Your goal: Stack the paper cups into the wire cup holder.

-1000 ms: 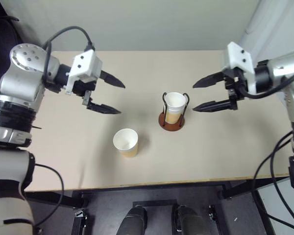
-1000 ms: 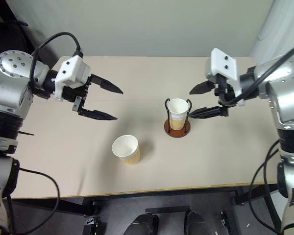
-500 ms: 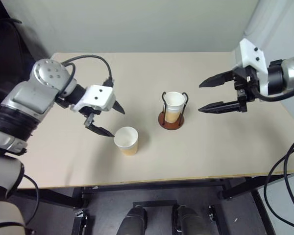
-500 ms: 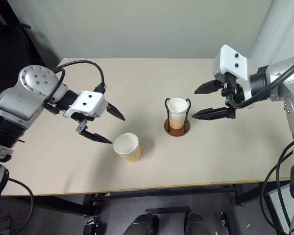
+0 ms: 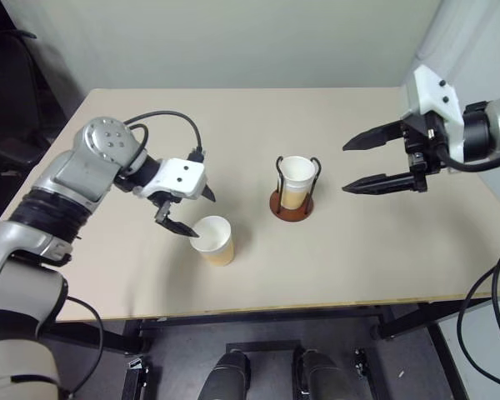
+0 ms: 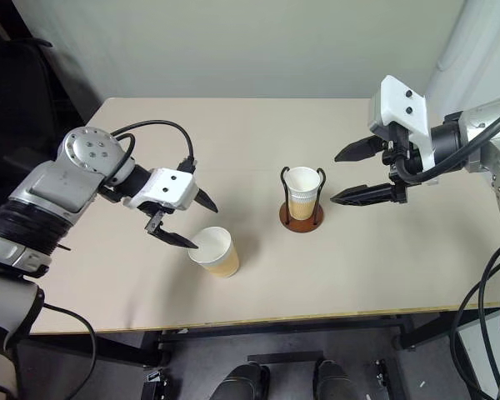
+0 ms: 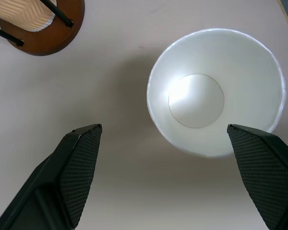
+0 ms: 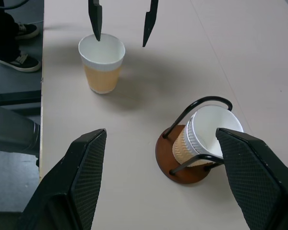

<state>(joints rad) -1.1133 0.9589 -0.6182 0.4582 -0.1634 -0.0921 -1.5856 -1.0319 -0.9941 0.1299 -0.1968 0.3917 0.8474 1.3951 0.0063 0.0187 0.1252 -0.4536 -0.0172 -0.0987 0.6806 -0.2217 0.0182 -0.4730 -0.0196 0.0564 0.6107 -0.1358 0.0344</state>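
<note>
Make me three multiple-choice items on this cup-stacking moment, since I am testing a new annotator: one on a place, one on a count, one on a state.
1. Where does the loose paper cup stand?
A. on the table, apart from the wire cup holder, on the left arm's side
B. inside the wire cup holder
C. between the right gripper's fingers

2. How many separate cup rims show in the holder?
A. none
B. at least two, nested
C. five

3. How is the left gripper?
A. shut on the loose cup
B. shut on nothing
C. open, at the loose cup's rim

Answers:
1. A: the cup stands upright on the bare tabletop, clear of the holder.
2. B: the right wrist view shows white rims stacked one in another.
3. C: the left wrist view shows both fingers spread wide, with no grip on the cup.
</note>
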